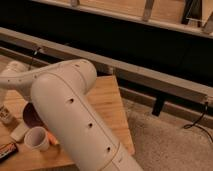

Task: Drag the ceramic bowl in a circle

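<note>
The ceramic bowl [30, 114], dark maroon and shallow, sits on the wooden table [107, 107] at the left. Its right side is covered by my big white arm [65, 107]. The arm fills the foreground and reaches left and down to the bowl. My gripper is hidden behind the forearm, right at the bowl's covered edge, and it is shut. The bowl travels with it.
A white cup [36, 138] stands just in front of the bowl, with an orange item [51, 137] beside it. A small white container [5, 115] and a snack bar [6, 148] lie at the left edge. The table's right edge drops to speckled floor [165, 145].
</note>
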`<action>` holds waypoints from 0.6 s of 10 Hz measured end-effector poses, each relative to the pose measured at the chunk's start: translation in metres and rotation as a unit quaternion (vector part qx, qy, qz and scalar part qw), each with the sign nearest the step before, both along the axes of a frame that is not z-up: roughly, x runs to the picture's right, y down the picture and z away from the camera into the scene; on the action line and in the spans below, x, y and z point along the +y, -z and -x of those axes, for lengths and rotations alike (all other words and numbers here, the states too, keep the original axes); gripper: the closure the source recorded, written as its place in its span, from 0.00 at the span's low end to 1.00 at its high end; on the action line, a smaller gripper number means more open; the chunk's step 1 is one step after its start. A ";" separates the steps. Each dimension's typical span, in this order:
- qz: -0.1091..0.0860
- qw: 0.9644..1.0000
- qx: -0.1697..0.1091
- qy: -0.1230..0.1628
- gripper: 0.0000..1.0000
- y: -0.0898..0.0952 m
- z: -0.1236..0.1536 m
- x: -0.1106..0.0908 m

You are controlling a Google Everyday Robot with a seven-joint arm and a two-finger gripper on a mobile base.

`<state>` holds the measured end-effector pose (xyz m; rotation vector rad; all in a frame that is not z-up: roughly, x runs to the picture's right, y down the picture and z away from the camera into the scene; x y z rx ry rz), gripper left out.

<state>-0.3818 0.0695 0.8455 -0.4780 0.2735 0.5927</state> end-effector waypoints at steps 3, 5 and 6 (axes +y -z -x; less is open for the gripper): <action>-0.019 1.000 0.015 -0.018 1.00 -0.021 0.017 -0.034; -0.030 0.998 0.039 -0.039 1.00 -0.038 0.011 -0.058; -0.032 0.997 0.049 -0.047 1.00 -0.044 0.006 -0.065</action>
